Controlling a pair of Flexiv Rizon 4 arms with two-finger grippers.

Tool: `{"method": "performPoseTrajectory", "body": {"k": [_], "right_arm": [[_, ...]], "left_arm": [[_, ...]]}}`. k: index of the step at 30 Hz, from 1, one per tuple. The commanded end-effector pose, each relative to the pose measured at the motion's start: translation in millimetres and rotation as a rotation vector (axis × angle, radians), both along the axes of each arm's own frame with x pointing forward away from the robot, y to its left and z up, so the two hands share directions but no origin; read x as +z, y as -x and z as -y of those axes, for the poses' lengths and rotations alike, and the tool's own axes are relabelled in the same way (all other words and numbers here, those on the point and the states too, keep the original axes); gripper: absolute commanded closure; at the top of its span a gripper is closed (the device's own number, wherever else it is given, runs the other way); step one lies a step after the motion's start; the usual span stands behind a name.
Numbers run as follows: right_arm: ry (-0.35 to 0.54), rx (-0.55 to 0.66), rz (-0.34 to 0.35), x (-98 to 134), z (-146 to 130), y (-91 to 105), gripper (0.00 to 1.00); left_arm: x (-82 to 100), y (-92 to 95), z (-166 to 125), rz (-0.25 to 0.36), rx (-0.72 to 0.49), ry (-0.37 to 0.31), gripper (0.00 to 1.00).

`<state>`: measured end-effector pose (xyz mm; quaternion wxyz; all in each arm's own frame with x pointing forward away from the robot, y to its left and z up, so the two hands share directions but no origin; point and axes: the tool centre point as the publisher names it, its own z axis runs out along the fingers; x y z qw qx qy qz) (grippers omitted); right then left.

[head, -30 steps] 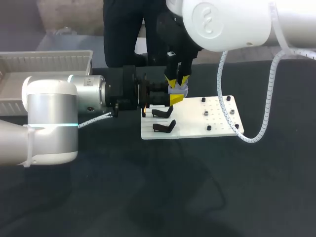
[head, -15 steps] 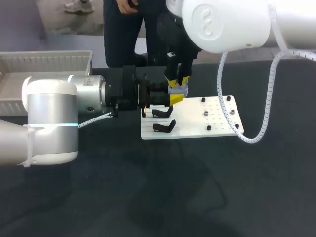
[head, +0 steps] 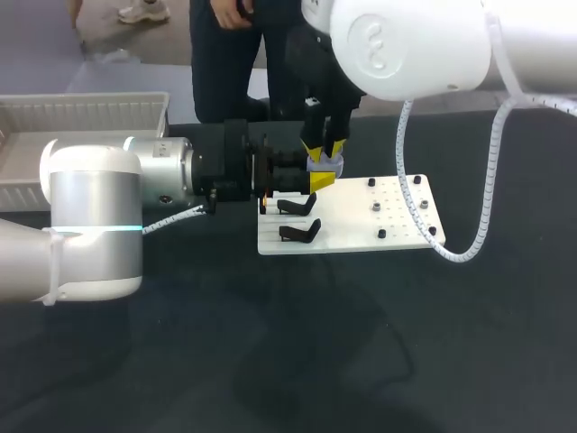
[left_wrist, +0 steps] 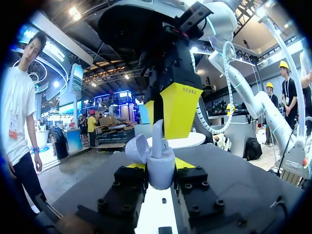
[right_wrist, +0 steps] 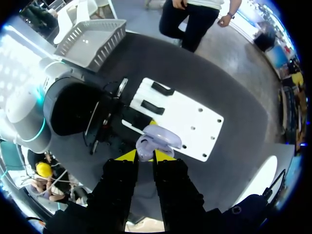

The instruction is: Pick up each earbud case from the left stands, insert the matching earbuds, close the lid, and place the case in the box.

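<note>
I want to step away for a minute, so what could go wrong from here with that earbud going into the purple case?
The pale lavender earbud, pinched by the right end effector, looks only partly seated in the open pale lavender plastic earbud case; a misalignment could jam or tilt it.
The left end effector grips just the case's lower body, so downward pressure might make it slip.
The open lid stands close beside the right fingers and could get knocked.

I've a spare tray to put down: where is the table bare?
Bare table: in front of the white board, and right of it past the cable. Crowded: the board's left end, where left gripper holds the earbud case, right gripper an earbud, by the stands.
</note>
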<state>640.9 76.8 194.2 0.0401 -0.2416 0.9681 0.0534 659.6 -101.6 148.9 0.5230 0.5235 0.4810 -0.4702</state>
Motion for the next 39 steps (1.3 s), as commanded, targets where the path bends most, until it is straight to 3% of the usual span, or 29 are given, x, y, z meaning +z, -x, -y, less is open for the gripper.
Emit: {"method": "performPoseTrajectory", "body": {"k": [1,39], "right_arm": [[0.001,0.002,0.001,-1.6,-0.6,-0.3,1.0],[0.06,0.043,0.024,-7.7,-3.7,4.0,1.0]], "left_arm": [[-1.0,1.2,0.2,0.004,0.005,0.004,1.0],[-1.0,1.2,0.2,0.004,0.005,0.004,1.0]]}}
